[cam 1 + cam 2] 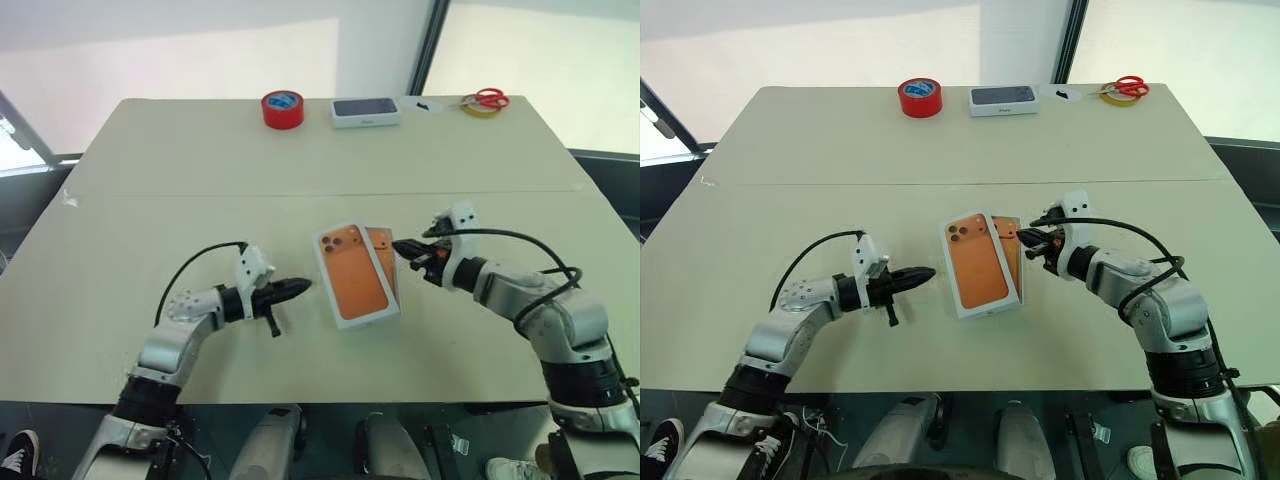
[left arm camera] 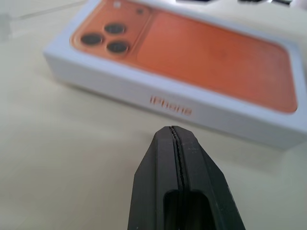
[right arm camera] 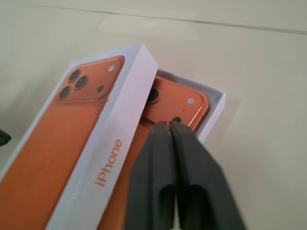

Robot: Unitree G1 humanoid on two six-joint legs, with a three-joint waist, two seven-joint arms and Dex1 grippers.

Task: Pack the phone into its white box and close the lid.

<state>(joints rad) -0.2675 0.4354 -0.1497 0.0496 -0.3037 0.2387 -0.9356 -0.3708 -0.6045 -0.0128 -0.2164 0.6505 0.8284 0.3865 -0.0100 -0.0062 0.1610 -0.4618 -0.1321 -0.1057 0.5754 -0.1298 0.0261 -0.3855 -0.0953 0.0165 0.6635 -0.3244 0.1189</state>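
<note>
Lying in white box (image 3: 217,98), phone (image 3: 180,103) just beyond closed, empty right gripper (image 3: 168,125).

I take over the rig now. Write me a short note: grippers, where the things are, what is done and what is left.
Left gripper: shut, empty, beside the lid's left side.
Right gripper: shut, empty, at the white box's far right corner.
The phone lies in the white box, camera end exposed.
The lid, printed with an orange phone, rests askew, covering only the box's left part.
Done: phone packed.
Left: square the lid over the box and press it down.
</note>
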